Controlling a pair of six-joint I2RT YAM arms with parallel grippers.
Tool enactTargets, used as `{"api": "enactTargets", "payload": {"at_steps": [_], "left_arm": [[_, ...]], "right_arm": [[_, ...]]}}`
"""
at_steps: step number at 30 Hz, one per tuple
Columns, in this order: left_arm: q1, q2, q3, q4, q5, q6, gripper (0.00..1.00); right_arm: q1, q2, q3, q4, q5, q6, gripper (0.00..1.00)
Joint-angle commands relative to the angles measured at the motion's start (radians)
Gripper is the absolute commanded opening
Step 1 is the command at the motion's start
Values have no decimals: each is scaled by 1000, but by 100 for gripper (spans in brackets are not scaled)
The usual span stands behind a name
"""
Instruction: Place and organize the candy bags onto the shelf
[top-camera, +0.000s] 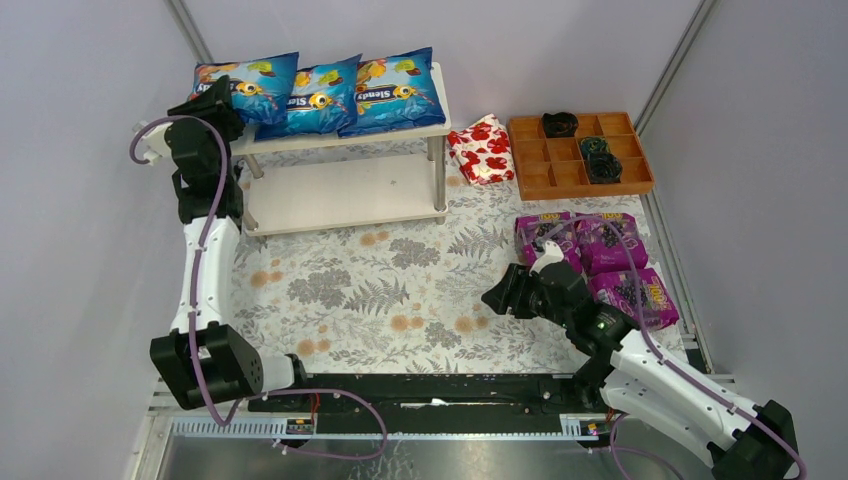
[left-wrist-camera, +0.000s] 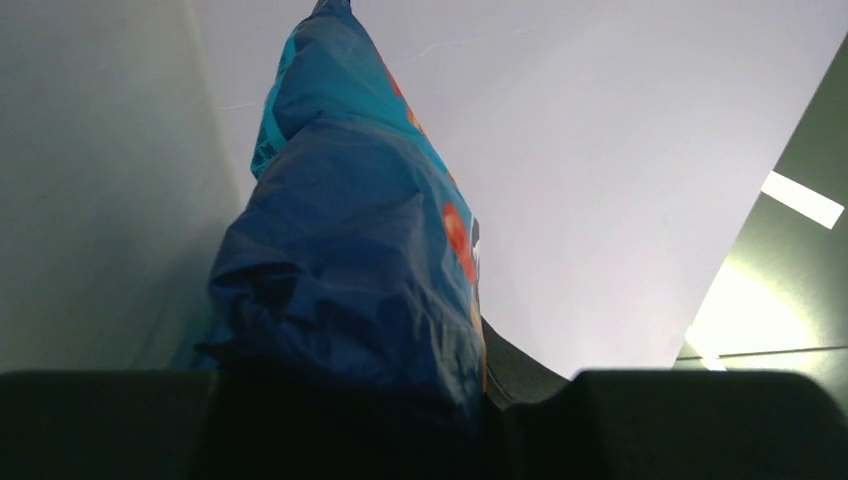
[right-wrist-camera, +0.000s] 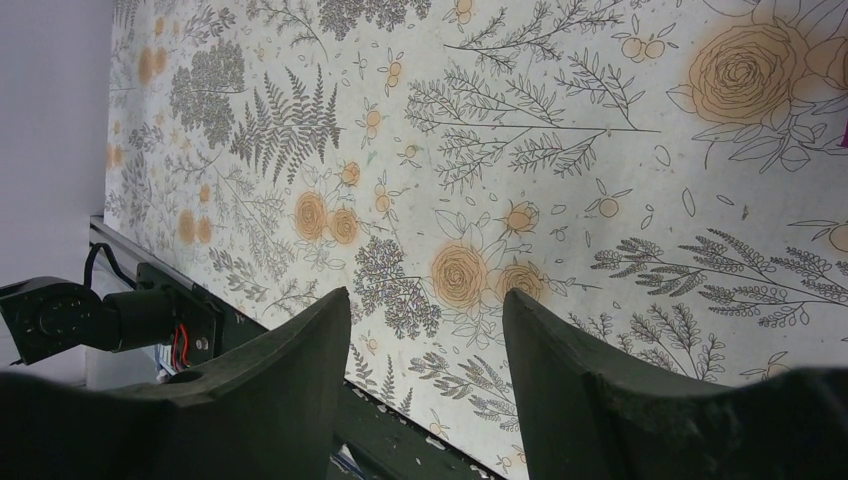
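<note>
Three blue candy bags lie in a row on the top board of the shelf (top-camera: 340, 190): left (top-camera: 262, 88), middle (top-camera: 320, 98), right (top-camera: 395, 92). My left gripper (top-camera: 222, 100) is at the left bag's outer edge. In the left wrist view this blue bag (left-wrist-camera: 350, 260) fills the gap between the jaws, wrinkled where they meet it; my left gripper (left-wrist-camera: 400, 400) is shut on it. Three purple bags (top-camera: 545, 235) (top-camera: 608, 243) (top-camera: 635, 295) lie on the mat at the right. My right gripper (top-camera: 497, 298) (right-wrist-camera: 425, 295) is open and empty, left of them, over the mat.
A red-and-white floral packet (top-camera: 482, 150) lies right of the shelf. A brown compartmented tray (top-camera: 580, 155) with dark items stands at the back right. The shelf's lower board holds nothing. The arms' rail (right-wrist-camera: 150, 315) runs along the near edge. Walls close in on both sides.
</note>
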Motion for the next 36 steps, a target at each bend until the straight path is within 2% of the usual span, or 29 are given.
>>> {"api": "enactTargets", "payload": {"at_steps": [1, 5, 7, 11, 17, 22, 26, 30, 36], "left_arm": [[-2, -85, -8, 116, -84, -15, 0], [-1, -97, -14, 49, -73, -10, 1], [-2, -87, 2, -3, -57, -8, 6], [-2, -76, 17, -73, -27, 1, 32], [2, -61, 90, -268, 12, 90, 70], [11, -50, 107, -352, 113, 155, 91], [22, -59, 142, -455, 125, 249, 99], [41, -35, 231, -611, 167, 384, 99], [68, -48, 248, -703, 175, 527, 99]], "right_arm": [[3, -22, -5, 23, -8, 6, 64], [3, -20, -18, 34, -9, 9, 64], [3, -8, -18, 46, -15, 11, 64], [4, 8, -18, 60, -28, 14, 64], [3, -6, -32, 62, -26, 17, 63], [3, -8, -39, 66, -26, 17, 63], [4, -8, -43, 69, -29, 17, 63], [3, -18, -57, 79, -27, 19, 64], [3, 10, -67, 112, -48, 24, 63]]}}
